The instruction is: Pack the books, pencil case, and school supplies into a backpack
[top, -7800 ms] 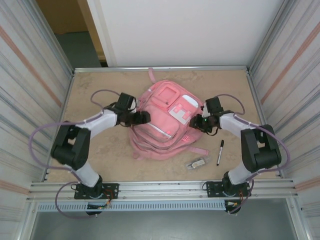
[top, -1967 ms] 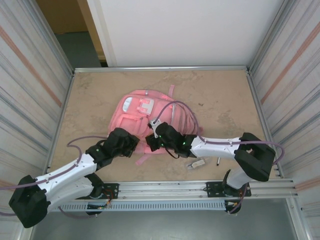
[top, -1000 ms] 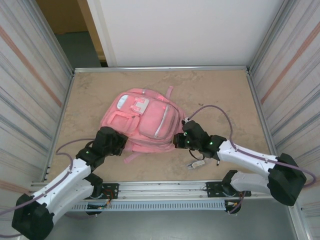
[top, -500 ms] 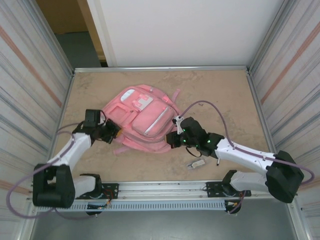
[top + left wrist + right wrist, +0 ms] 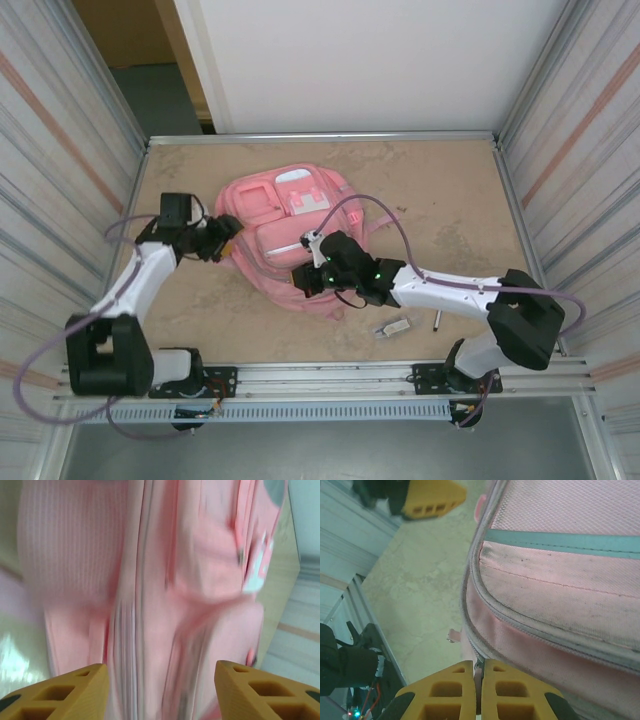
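from above, the backpack (image 5: 290, 215) is lying flat toward 11 o'clock of the table (image 5: 440, 190) centre, zipped shut as far as i can tell. so the step in hand is, i judge, getting the main compartment open; nothing is going in yet. the right gripper (image 5: 305, 277) is sitting at the backpack's 6 o'clock edge, and the left gripper (image 5: 224, 240) is hanging just beside its 9 o'clock side. the small clear-and-grey item (image 5: 393, 327) is lying at about 4 o'clock of the right gripper. what looks like the pen (image 5: 436, 321) is poking out from under the right forearm just past it. in the left wrist view, the left gripper's fingers (image 5: 75, 690) are standing wide apart with blurred pink fabric ahead of them, gripping nothing. in the right wrist view, the right gripper's fingers (image 5: 445, 685) are pressing together on a thin bit of the zip line at the backpack's seam, probably the pull, though it is too small to be sure. the next move is calling for a steady drag along the zip track, with the left gripper closing on fabric to brace the backpack. the soft shell bunching or sliding is looking like one obstacle, and the cable (image 5: 360, 200) looping over it another.
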